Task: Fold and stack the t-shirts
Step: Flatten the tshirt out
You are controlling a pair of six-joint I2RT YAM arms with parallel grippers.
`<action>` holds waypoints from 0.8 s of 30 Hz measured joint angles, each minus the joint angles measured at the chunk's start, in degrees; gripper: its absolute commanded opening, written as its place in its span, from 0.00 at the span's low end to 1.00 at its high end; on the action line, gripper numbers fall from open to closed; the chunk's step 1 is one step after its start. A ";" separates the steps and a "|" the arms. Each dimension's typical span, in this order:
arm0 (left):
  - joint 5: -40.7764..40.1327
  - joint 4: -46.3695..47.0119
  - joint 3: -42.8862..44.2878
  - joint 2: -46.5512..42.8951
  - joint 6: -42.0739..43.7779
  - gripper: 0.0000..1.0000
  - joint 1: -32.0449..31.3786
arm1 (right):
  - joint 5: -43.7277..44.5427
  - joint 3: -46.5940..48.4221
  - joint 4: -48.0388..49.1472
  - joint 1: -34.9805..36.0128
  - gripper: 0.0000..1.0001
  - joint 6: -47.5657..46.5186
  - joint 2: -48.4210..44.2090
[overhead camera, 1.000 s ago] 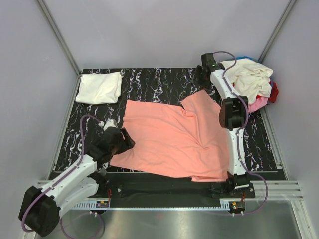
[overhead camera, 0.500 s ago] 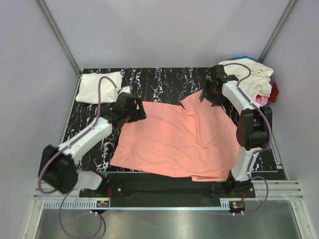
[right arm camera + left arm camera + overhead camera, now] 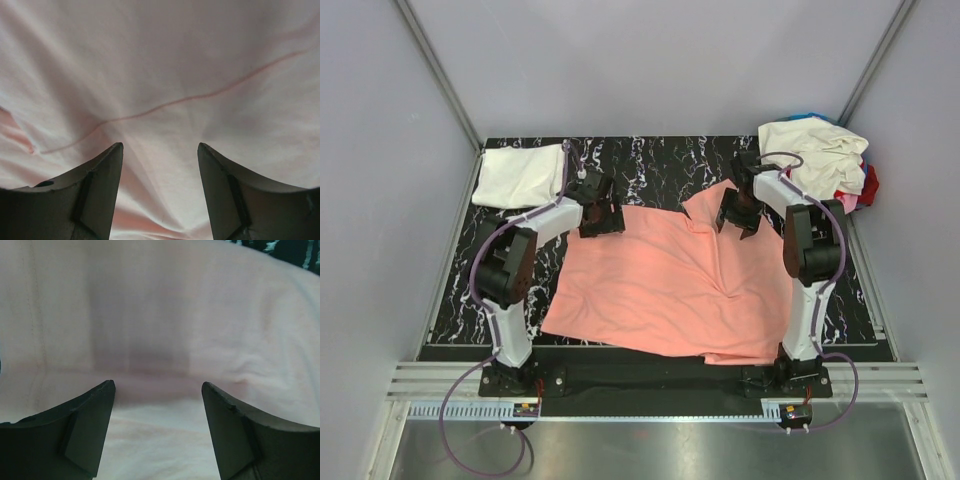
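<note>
Salmon-pink t-shirt point(image 3: 670, 285) lies spread flat mid-table point(image 3: 650, 160). My left gripper point(image 3: 598, 215) sits over its 11 o'clock corner, jaws apart, nothing pinched, cloth showing between the fingers point(image 3: 85, 435). My right gripper point(image 3: 737, 215) is over the 1 o'clock sleeve area, jaws also spread, a seam line visible just ahead. Folded white t-shirt point(image 3: 520, 175) at the table's 10 o'clock corner. Unfolded pile of t-shirts point(image 3: 825, 160) at 2 o'clock, cream on top.
</note>
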 measured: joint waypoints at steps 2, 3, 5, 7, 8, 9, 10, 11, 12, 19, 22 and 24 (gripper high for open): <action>0.79 -0.02 0.13 2.10 0.04 0.75 1.09 | 0.02 2.49 -0.04 -0.07 0.68 -0.50 3.85; 1.14 -0.04 0.26 2.99 0.07 0.75 1.60 | 0.15 4.02 -1.01 -0.13 0.68 -0.76 5.25; 2.08 0.00 1.55 4.02 0.20 0.73 2.71 | -0.04 7.41 -1.99 -0.33 0.68 -1.31 7.41; 2.47 0.33 3.34 5.73 0.31 0.72 4.22 | -0.44 11.21 -4.04 -0.76 0.67 -1.53 9.68; 2.82 0.15 4.07 6.25 0.15 0.72 4.87 | -0.57 12.96 -4.79 -1.03 0.68 -1.55 10.84; 2.95 0.35 4.83 6.69 0.13 0.72 5.62 | -0.72 15.61 -6.01 -1.38 0.67 -1.57 12.39; 3.15 0.24 5.46 7.32 0.00 0.72 6.34 | -0.81 17.53 -6.91 -1.62 0.68 -1.66 13.49; 3.54 -0.02 6.23 7.74 -0.04 0.72 7.04 | -0.87 20.46 -8.00 -1.90 0.68 -1.81 15.26; 3.54 -0.11 6.97 8.33 -0.04 0.72 7.61 | -0.87 22.71 -8.96 -2.05 0.67 -1.95 16.59; 4.50 -4.15 16.37 14.12 0.37 0.71 12.00 | -0.98 43.98 -16.13 -2.78 0.68 -2.60 28.24; 5.31 -6.03 20.35 16.48 0.94 0.71 13.53 | -1.86 51.93 -17.66 -2.99 0.68 -2.60 32.46; 5.40 -6.84 22.12 17.51 1.11 0.71 14.08 | -2.84 54.29 -17.73 -3.23 0.68 -2.51 33.68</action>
